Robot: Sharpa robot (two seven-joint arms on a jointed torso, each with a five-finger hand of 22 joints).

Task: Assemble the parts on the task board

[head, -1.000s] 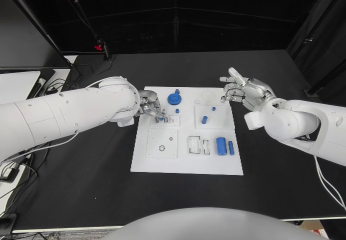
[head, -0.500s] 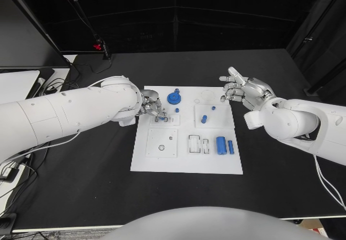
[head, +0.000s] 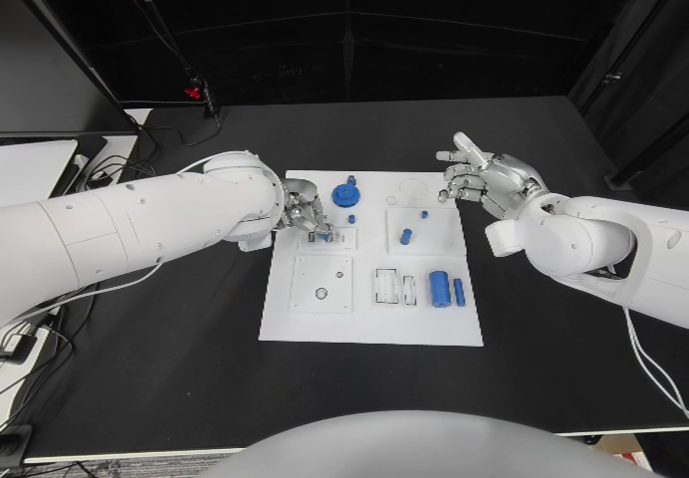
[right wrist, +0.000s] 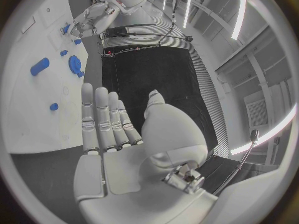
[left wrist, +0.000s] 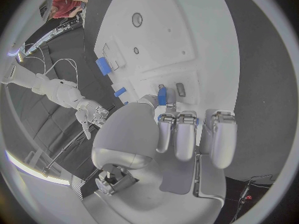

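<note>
The white task board (head: 370,319) lies in the middle of the black table. My left hand (head: 301,212) hangs over the board's left part and pinches a small blue part (left wrist: 162,95) between thumb and fingertips, right at a small grey slot (left wrist: 180,88). My right hand (head: 483,180) is open, fingers spread, raised beside the board's far right corner; it holds nothing (right wrist: 109,134). On the board are a round blue part (head: 346,195), a blue peg (head: 406,237) and two blue cylinders (head: 441,290) side by side.
Small white plates with holes and rectangular slots (head: 389,287) sit on the board's near half. Cables (head: 101,169) and a pale object lie at the table's far left edge. Black table surface (head: 172,378) surrounds the board.
</note>
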